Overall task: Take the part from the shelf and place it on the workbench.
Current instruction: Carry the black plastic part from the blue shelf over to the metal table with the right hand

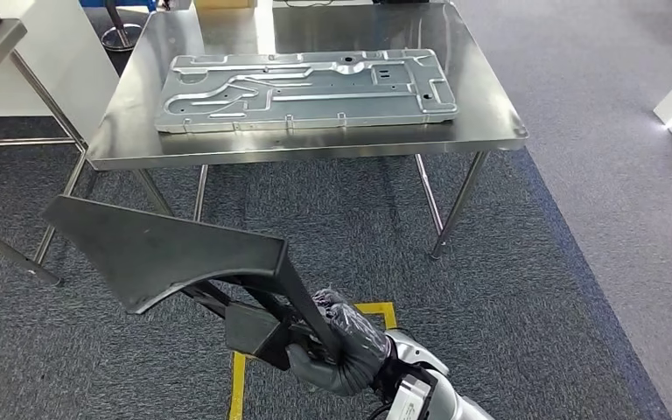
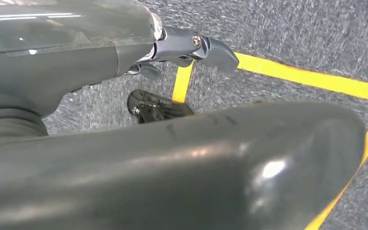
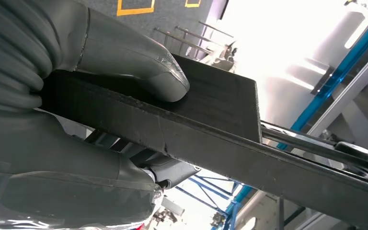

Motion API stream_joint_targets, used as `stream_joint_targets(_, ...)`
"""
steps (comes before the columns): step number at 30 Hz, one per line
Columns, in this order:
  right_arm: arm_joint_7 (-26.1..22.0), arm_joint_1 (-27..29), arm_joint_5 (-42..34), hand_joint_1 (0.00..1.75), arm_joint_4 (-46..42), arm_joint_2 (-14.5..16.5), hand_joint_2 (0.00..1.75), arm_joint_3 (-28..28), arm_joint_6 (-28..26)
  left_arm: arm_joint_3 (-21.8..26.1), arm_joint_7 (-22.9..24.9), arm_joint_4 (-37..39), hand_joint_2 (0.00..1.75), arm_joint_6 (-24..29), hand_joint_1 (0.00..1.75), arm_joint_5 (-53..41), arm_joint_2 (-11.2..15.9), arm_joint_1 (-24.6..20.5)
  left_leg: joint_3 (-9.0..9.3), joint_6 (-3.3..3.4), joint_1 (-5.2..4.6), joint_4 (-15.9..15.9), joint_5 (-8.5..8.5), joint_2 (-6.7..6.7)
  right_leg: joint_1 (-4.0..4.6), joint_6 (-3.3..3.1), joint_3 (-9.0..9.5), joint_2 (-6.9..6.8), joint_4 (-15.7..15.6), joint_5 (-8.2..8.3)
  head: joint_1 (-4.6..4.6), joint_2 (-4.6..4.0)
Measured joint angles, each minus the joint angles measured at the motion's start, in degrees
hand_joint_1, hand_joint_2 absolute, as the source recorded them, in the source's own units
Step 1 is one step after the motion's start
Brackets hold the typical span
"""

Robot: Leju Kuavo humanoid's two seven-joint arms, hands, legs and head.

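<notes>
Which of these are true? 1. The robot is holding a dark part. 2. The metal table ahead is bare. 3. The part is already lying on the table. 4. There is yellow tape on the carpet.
1. True: the right hand grips the dark part.
2. False: a large stamped metal plate lies on the steel table.
3. False: the dark part is held in the air over the carpet, short of the table.
4. True: yellow tape marks the carpet.

Part (image 1: 153, 249): matt dark plastic, slight sheen. Counter (image 1: 481, 105): brushed steel, reflective. Plate (image 1: 306, 87): stamped bare metal. Floor (image 1: 507, 289): rough grey carpet.
</notes>
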Motion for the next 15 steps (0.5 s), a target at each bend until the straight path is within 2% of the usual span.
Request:
stream_joint_targets(3, 0.0, 0.0, 0.0, 1.75, -0.3, -0.1, 1.75, 0.0, 0.1, 0.0, -0.1, 0.0, 0.0, 0.0, 0.0, -0.1, 0.1, -0.1, 0.15, -1.02, 0.09, -0.1, -0.53, 0.01, 0.05, -0.6, 0.42, 0.11, -1.2, -0.2, -0.01, 0.0)
stream_joint_targets(5, 0.0, 0.0, 0.0, 1.75, -0.7, -0.1, 1.75, 0.0, 0.1, 0.0, -0.1, 0.0, 0.0, 0.0, 0.0, -0.1, 0.1, -0.1, -0.51, -1.69, 0.17, 2.0, -1.84, 0.31, -0.26, -1.21, 1.03, 0.02, -1.7, -0.24, -0.05, 0.0)
stream_joint_targets(6, 0.0, 0.0, 0.0, 1.75, -0.8, 0.0, 1.75, 0.0, 0.1, 0.0, -0.1, 0.0, 0.0, 0.0, 0.0, -0.1, 0.2, -0.2, -1.78, -1.99, 0.28, 4.7, -3.24, 0.5, -0.33, -1.47, 1.36, -0.1, -1.9, -0.35, -0.08, 0.0)
stream_joint_targets(8, 0.0, 0.1, -0.1, 1.75, -0.9, 0.0, 1.75, 0.0, 0.1, 0.0, -0.1, 0.0, 0.0, 0.0, 0.0, -0.2, 0.2, -0.2, -5.99, -2.51, 0.49, 12.6, -6.53, 0.76, -0.27, -1.83, 1.73, -0.26, -1.8, -0.76, -0.11, 0.0)
stream_joint_targets(9, 0.0, 0.2, -0.1, 1.75, -0.9, -0.1, 1.75, 0.0, 0.1, 0.0, -0.1, 0.0, 0.0, 0.0, 0.0, -0.3, 0.2, -0.2, -7.88, -2.71, 0.58, 15.6, -7.26, 0.84, -0.24, -1.86, 1.9, -0.28, -1.8, -0.96, -0.11, -0.01)
stream_joint_targets(10, 0.0, 0.3, -0.1, 1.75, -0.9, -0.1, 1.75, 0.0, 0.1, 0.0, -0.1, 0.0, 0.0, 0.0, 0.0, -0.3, 0.2, -0.1, -8.93, -2.84, 0.64, 16.9, -6.92, 0.91, -0.24, -1.84, 2.11, -0.28, -1.8, -1.16, -0.1, -0.01)
stream_joint_targets(11, 0.0, 0.4, 0.0, 1.75, -1.0, -0.1, 1.75, 0.0, 0.1, 0.0, -0.1, 0.0, 0.0, 0.0, 0.0, -0.3, 0.2, -0.1, -8.78, -2.91, 0.69, 15.7, -5.32, 0.97, -0.25, -1.77, 2.42, -0.26, -1.8, -1.4, -0.11, -0.01)
stream_joint_targets(13, 0.0, 0.4, 0.0, 1.75, -1.2, -0.1, 1.75, 0.0, 0.1, 0.0, -0.1, 0.0, 0.0, 0.0, 0.0, -0.4, 0.3, -0.1, -5.81, -2.78, 0.74, 8.1, -0.5, 1.16, -0.28, -1.51, 3.24, -0.24, -1.7, -2.0, -0.1, 0.0)
stream_joint_targets(14, 0.0, 0.4, 0.0, 1.75, -1.4, -0.1, 1.75, 0.0, 0.1, 0.0, -0.1, -0.1, 0.0, 0.0, 0.0, -0.4, 0.3, -0.1, -4.11, -2.54, 0.64, 4.3, 1.2, 1.26, -0.18, -1.26, 3.55, -0.23, -1.7, -2.33, -0.1, 0.0)
stream_joint_targets(15, 0.0, 0.4, 0.1, 1.75, -1.6, -0.1, 1.75, 0.0, 0.1, 0.0, -0.1, -0.1, 0.0, -0.1, 0.0, -0.4, 0.3, -0.2, -3.0, -2.22, 0.53, 1.8, 2.05, 1.33, -0.08, -0.99, 3.72, -0.23, -1.6, -2.57, -0.08, 0.0)
